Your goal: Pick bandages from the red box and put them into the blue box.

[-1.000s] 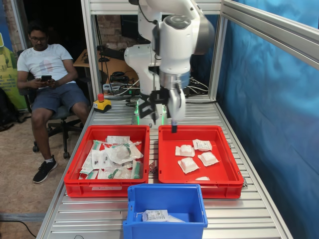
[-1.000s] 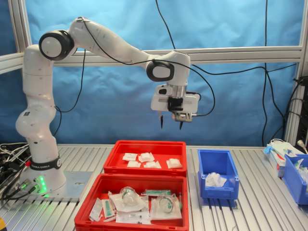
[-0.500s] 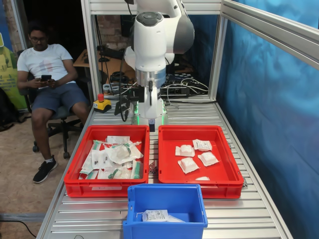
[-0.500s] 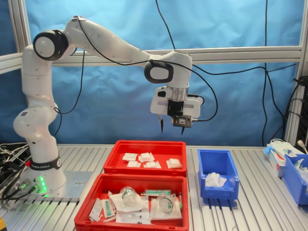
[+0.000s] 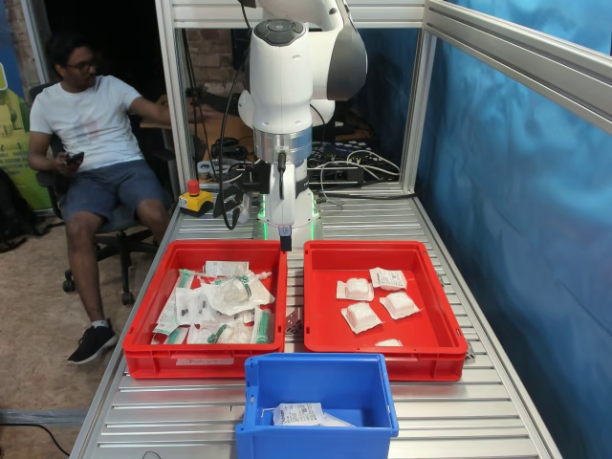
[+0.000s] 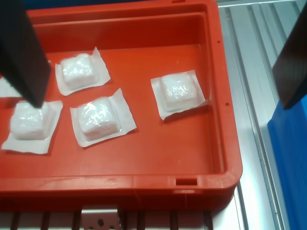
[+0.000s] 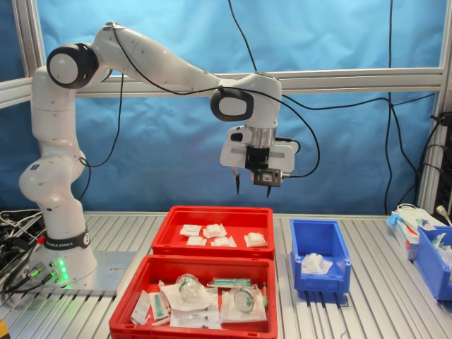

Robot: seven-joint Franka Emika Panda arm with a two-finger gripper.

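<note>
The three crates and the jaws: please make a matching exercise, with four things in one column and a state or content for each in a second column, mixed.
Things:
1. red box
2. blue box
3. second red crate
4. gripper

States:
A. open, holding nothing, above the crates
B. many wrappers with green parts
C. a few white square bandages
D. white packets at the bottom, tall walls

Pairs: 1-C, 2-D, 3-B, 4-A
</note>
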